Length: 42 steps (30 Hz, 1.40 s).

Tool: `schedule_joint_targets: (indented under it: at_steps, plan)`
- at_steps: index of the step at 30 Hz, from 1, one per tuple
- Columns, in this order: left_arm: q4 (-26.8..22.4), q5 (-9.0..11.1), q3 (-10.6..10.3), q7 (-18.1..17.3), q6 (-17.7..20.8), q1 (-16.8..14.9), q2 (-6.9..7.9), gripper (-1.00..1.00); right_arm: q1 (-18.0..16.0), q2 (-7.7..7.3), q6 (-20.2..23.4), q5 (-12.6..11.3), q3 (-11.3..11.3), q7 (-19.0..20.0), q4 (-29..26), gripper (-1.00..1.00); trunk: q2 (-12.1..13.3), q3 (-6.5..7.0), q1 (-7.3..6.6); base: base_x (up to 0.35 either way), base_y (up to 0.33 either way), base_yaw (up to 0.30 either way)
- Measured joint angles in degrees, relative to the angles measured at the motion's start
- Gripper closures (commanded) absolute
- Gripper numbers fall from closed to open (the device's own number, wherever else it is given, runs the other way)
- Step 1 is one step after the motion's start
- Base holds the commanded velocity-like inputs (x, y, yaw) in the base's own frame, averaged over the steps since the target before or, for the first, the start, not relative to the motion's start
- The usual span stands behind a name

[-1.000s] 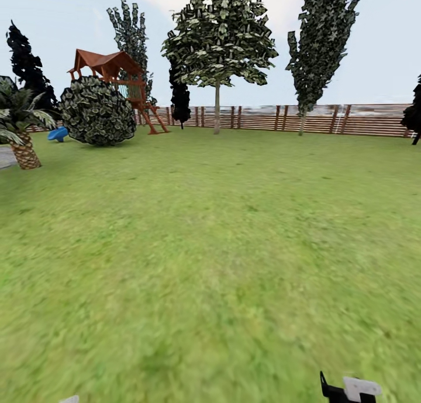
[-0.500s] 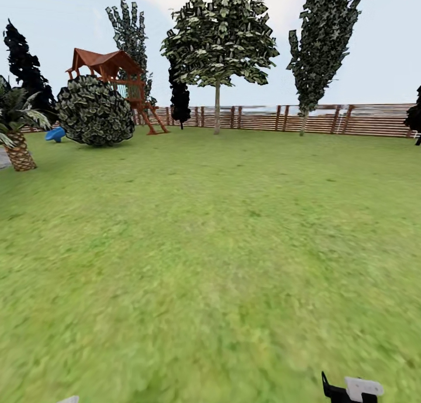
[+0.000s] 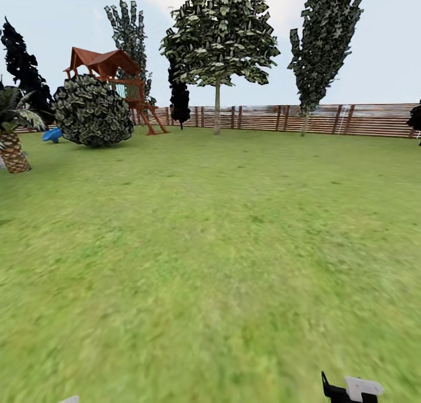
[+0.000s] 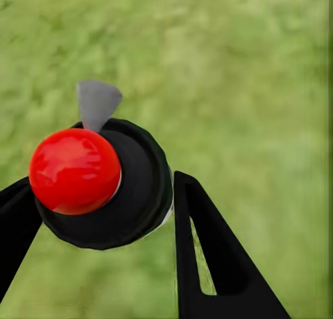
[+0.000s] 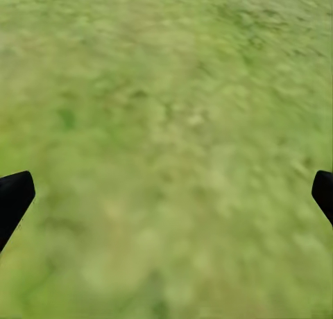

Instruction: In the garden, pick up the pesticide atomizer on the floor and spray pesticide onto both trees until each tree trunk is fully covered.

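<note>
The pesticide atomizer [image 4: 139, 194] sits between the black fingers of my left gripper [image 4: 104, 187], which is shut on it. In the left wrist view it has a round black body, a glossy red ball cap [image 4: 73, 170] and a grey nozzle tip [image 4: 97, 104], all held over grass. My right gripper [image 5: 170, 191] is open above bare lawn, holding nothing. Two trees with pale bare trunks stand far off by the fence, one at the centre [image 3: 217, 108] and one to the right [image 3: 304, 121]. The garden lawn [image 3: 222, 233] stretches between me and them.
A brown slat fence [image 3: 351, 120] closes the far side. At far left are a round leafy bush [image 3: 93, 111], a wooden play tower [image 3: 111, 70], a blue object [image 3: 51, 134], a palm [image 3: 11, 146] and black columnar trees [image 3: 179, 99]. Part of my right arm [image 3: 354, 388] shows at the picture's lower edge.
The whole head picture has shifted a little, with the palm and bush sliding left: the camera has moved. Both grippers keep their places in the frame.
</note>
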Motion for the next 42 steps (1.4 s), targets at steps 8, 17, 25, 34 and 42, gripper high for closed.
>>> schedule_joint_targets:
  at_steps: [8,17,25,34,42]
  plan:
    - [0.0,-0.04,-0.04,0.01,0.0,0.0,-0.02,1.0,0.01,-0.01,0.01,0.0,0.0,0.0,0.0,-1.0,0.0,0.0,0.0,0.345,0.0,0.0]
    - [0.0,0.0,-0.09,0.09,0.0,0.0,-0.09,1.0,0.04,0.01,0.02,0.0,0.0,0.0,0.0,-1.0,0.0,0.0,0.0,0.345,0.0,0.0]
    - [0.0,0.05,-0.02,0.1,0.0,0.0,-0.07,1.0,0.02,0.47,-0.06,0.0,0.01,0.09,0.0,-1.0,0.0,0.0,0.0,0.345,0.0,0.0]
    - [0.0,0.24,0.09,0.1,-0.05,0.0,0.15,1.0,0.01,0.52,-0.07,0.0,0.0,0.09,0.0,-1.0,0.0,0.0,0.0,0.345,0.0,-0.191]
    - [0.0,0.3,0.09,0.08,-0.12,0.0,0.25,1.0,0.01,0.52,-0.07,0.0,0.0,0.07,0.0,-1.0,0.0,0.0,0.0,0.345,0.0,-0.058]
